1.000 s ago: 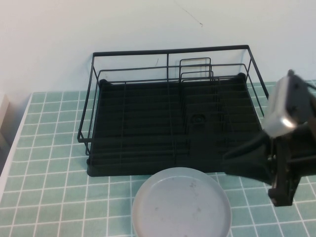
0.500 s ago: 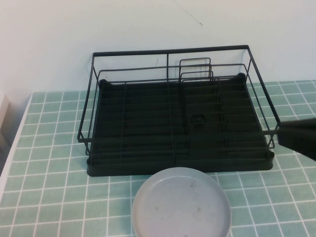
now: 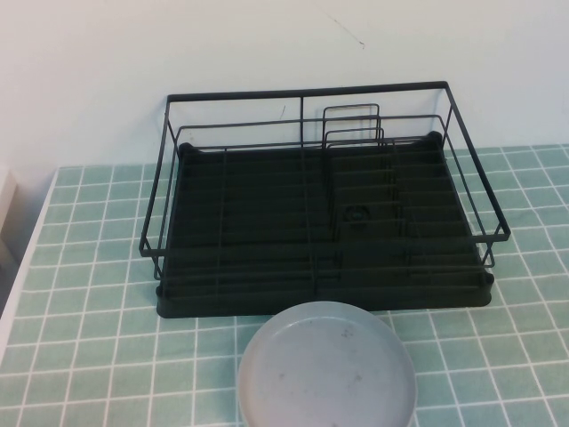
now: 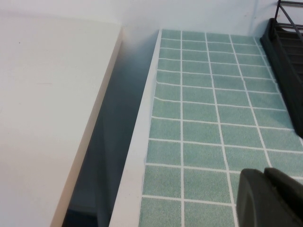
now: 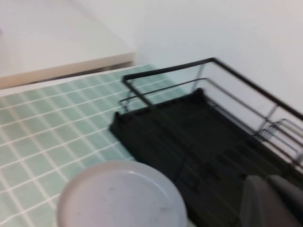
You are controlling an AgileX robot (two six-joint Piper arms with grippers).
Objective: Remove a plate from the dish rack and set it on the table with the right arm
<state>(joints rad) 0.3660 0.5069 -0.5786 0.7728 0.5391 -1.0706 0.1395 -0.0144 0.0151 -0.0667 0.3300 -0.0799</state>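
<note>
The grey-white plate (image 3: 326, 366) with small dark specks lies flat on the green tiled table (image 3: 89, 267), just in front of the black dish rack (image 3: 320, 222). The rack holds no plates. Neither gripper shows in the high view. In the right wrist view, my right gripper (image 5: 267, 179) is shut and empty, raised above the rack (image 5: 199, 132), with the plate (image 5: 120, 196) off to one side of it. In the left wrist view, my left gripper (image 4: 264, 172) is shut and empty above the tiles near the table's left edge.
A white counter (image 4: 47, 94) stands beside the table's left edge, with a dark gap between them. One end of the rack (image 4: 286, 52) shows in the left wrist view. A white wall rises behind the rack.
My right arm has drawn back to the right and left the high view. The plate has stayed on the table in front of the rack.
</note>
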